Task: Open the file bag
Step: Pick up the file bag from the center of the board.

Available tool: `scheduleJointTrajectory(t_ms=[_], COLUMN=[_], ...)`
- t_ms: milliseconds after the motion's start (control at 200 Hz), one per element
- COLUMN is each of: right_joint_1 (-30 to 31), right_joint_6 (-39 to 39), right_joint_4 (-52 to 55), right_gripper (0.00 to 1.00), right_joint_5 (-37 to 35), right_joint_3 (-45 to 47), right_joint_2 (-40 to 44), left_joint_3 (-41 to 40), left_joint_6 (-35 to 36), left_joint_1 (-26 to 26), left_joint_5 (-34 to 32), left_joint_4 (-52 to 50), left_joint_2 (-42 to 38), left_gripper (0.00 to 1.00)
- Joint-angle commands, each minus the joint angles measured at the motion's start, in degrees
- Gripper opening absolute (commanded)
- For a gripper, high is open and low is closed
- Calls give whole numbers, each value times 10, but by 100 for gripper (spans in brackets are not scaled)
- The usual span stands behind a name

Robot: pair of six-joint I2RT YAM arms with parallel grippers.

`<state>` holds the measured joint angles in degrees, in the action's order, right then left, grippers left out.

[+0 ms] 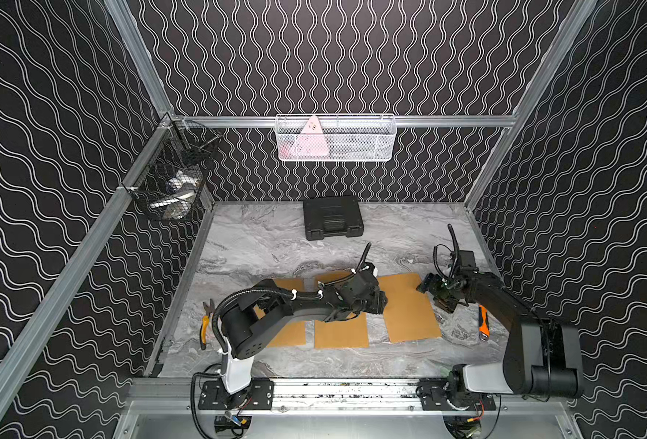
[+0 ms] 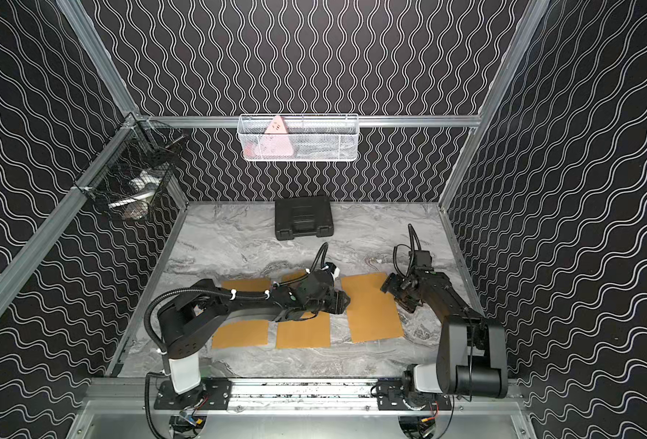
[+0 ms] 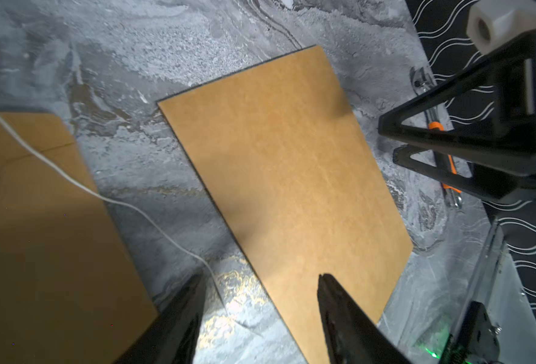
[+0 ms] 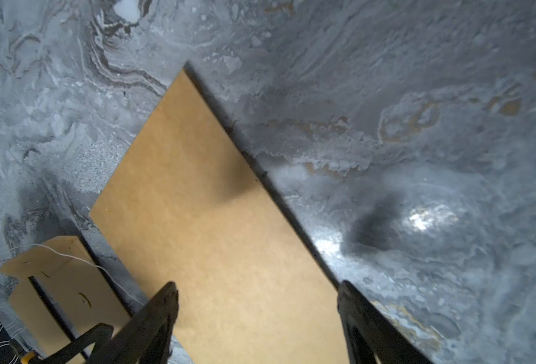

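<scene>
Three file bags (image 1: 341,334) in a row on the table (image 1: 257,243); case (image 1: 332,217) behind them; pliers (image 1: 204,327) left, probably a knife (image 1: 483,323) right.

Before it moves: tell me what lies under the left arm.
The left file bag and middle file bag lie beneath the left arm; it covers their central parts, so those cannot be seen.

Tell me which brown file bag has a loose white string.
The middle file bag, beneath the left arm: a white string trails off it. The left bag and right bag show none.
</scene>
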<state>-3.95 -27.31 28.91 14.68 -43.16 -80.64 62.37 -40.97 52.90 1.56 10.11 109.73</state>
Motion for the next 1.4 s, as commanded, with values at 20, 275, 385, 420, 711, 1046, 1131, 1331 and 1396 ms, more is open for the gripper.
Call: scheduleJointTrajectory(t_ms=[20, 275, 385, 420, 711, 1046, 1131, 1331, 1396], right_joint_1=[-9, -13, -14, -14, -20, -23, -23, -23, -23], right_joint_6=[14, 17, 18, 19, 28, 39, 39, 33, 31], right_joint_4=[-14, -26, -30, -30, -32, -29, -36, -49, -53], right_gripper=[81, 81, 81, 81, 82, 82, 81, 81, 81], right_joint_5=[21, 36, 37, 37, 31, 37, 61, 125, 147], right_joint_3=[4, 15, 18, 18, 19, 16, 19, 21, 21], right_joint_2=[-12, -30, -30, -32, -47, -55, -45, -3, 9], left_joint_3=[17, 32, 36, 36, 45, 58, 62, 63, 64], left_joint_6=[-3, -2, 1, 0, -2, -2, -3, -3, -3], left_joint_1=[4, 8, 10, 10, 11, 11, 11, 11, 11], left_joint_5=[-14, -18, -24, -24, -24, -21, -18, -17, -17], left_joint_4=[-20, -24, -31, -30, -35, -44, -47, -49, -50], left_joint_2=[22, 45, 48, 50, 67, 87, 94, 102, 104], left_gripper=[61, 61, 61, 61, 60, 59, 59, 59, 59])
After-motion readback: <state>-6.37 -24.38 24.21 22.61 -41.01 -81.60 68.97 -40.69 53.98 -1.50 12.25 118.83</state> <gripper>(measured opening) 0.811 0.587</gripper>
